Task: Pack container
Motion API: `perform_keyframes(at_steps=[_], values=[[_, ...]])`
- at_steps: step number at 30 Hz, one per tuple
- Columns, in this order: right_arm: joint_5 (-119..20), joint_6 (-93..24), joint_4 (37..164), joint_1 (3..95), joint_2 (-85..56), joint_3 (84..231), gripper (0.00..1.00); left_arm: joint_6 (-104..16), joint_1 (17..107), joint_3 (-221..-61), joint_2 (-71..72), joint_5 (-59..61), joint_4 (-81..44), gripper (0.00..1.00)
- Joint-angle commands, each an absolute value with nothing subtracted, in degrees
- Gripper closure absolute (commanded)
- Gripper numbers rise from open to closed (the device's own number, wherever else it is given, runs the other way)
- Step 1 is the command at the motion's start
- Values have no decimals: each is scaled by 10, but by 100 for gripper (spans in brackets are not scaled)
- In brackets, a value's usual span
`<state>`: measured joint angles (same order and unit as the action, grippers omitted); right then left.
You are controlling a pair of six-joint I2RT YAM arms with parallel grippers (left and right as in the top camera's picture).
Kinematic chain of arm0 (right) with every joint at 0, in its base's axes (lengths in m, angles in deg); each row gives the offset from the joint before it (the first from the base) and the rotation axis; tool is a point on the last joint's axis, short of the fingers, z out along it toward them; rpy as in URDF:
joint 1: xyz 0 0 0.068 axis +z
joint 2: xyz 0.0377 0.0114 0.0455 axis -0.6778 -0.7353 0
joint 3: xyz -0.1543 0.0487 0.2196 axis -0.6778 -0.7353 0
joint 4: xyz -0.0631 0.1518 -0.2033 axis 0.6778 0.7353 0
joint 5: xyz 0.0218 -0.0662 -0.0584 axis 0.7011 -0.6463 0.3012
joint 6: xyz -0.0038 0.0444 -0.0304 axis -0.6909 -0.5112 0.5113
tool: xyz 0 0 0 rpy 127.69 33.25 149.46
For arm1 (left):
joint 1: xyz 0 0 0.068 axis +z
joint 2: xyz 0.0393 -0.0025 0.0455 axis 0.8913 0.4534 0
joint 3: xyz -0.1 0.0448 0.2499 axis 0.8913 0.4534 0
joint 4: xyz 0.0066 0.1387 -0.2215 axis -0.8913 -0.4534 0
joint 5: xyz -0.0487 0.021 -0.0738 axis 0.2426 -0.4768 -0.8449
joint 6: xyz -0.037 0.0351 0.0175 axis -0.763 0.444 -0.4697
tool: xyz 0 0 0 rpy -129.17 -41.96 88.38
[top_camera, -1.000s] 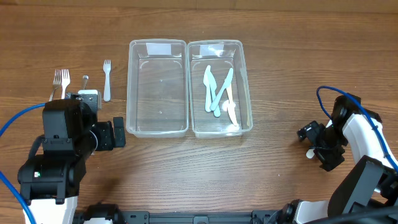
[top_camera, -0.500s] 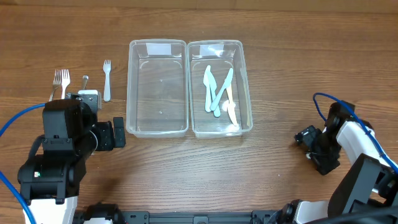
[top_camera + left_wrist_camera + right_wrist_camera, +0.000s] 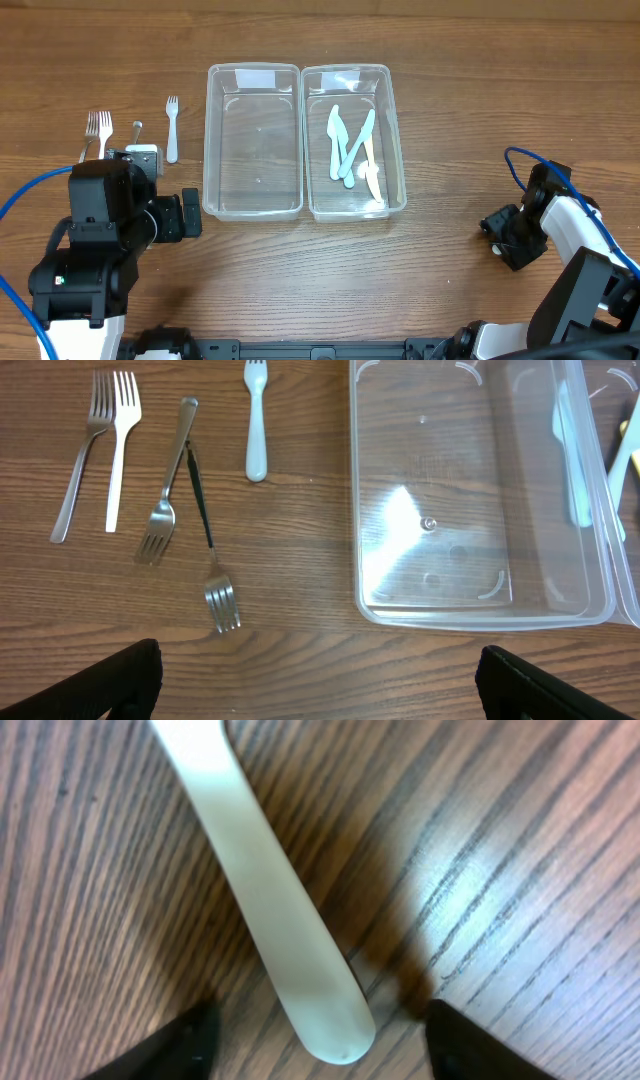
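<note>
Two clear containers stand side by side: the left one [image 3: 253,140] is empty, the right one [image 3: 396,140] holds several pale blue and white plastic utensils [image 3: 350,148]. My right gripper [image 3: 505,232] is down at the table on the right. In the right wrist view it [image 3: 320,1045] is open, with the end of a white plastic utensil handle [image 3: 270,920] lying on the wood between its fingers, untouched. My left gripper [image 3: 320,690] is open and empty, above bare wood in front of several forks [image 3: 170,480] and the empty container [image 3: 480,612].
Left of the containers lie two metal forks [image 3: 98,130], a white plastic fork [image 3: 172,128] and, in the left wrist view, a dark-handled fork [image 3: 210,550]. The left arm [image 3: 100,230] hides part of them from overhead. A blue cable [image 3: 525,158] loops by the right arm.
My right gripper has moved down over the white utensil, of which only a small bit still shows in the overhead view. The left arm has not moved.
</note>
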<state>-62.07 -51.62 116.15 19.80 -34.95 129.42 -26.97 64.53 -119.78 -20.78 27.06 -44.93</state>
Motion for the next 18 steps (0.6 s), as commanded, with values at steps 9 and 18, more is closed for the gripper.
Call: perform_keyframes(at_steps=[9, 18], values=[[-626, -517, 1148, 197, -347, 1291, 59, -278, 645, -1211, -209, 262, -449, 0], [-627, -501, 1124, 197, -347, 1291, 62, -278, 645, -1211, -209, 262, -449, 0]])
